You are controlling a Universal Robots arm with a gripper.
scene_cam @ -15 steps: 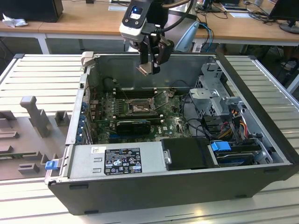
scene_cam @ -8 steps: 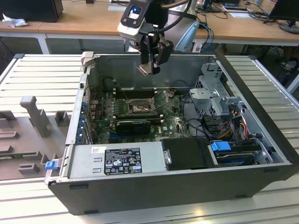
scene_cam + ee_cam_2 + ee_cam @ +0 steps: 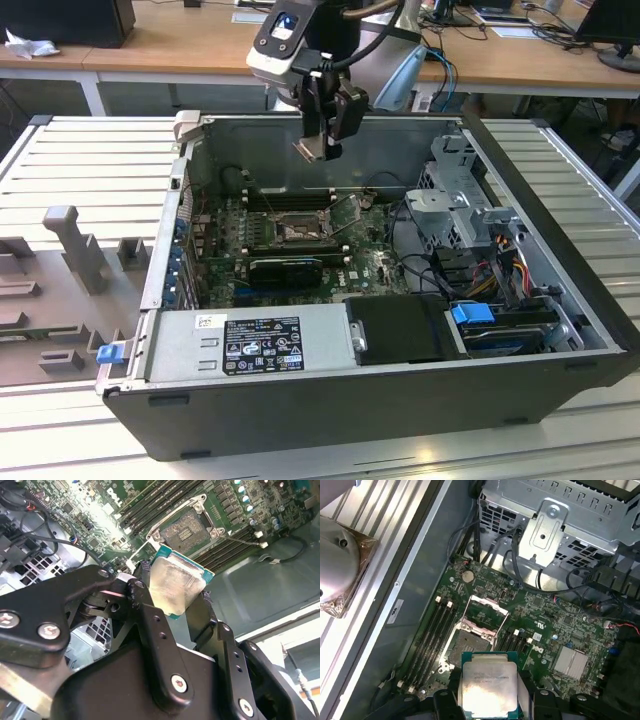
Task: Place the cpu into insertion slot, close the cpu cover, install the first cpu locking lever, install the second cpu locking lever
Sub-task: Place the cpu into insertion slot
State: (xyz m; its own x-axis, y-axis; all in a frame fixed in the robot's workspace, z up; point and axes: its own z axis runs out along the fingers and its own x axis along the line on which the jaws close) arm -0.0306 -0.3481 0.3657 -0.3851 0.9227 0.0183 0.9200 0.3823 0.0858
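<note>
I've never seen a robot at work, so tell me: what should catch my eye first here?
An open computer case lies on its side with its green motherboard bared. Above it the gripper pinches the cpu by its edges, the chip's silver top bright in both wrist views. Below it sits the empty insertion slot, its cpu cover raised.

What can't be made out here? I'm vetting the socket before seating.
Contacts in the insertion slot: too small, exterior view.
Part of the insertion slot: behind the cpu, first wrist view.
Underside of the cpu: turned away in both wrist views.
One cpu edge: hidden by the gripper, second wrist view.
</note>
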